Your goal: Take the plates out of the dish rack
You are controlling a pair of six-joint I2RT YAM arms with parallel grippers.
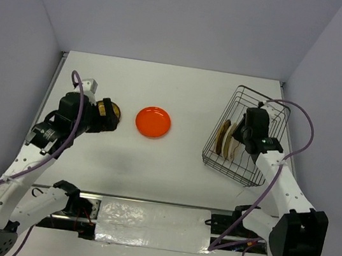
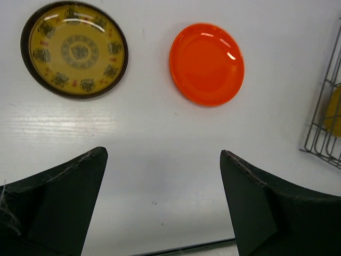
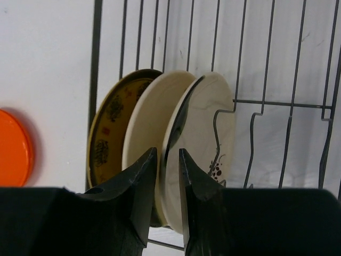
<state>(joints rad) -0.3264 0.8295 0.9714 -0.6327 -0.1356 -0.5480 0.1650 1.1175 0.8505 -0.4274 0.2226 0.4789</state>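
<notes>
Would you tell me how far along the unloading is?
Done: the orange plate and a patterned plate lie on the table. In progress: the right gripper is closing on the decorated cream plate, not yet lifted. Remaining: a plain cream plate and yellow plate in the dish rack.

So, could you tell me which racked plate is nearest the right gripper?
The dark-marked cream plate, rightmost of three; its rim sits within the right gripper.

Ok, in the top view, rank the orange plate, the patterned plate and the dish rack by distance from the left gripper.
1. Patterned plate, right beside the left gripper.
2. Orange plate, mid-table, further right.
3. Dish rack, far right side.
</notes>
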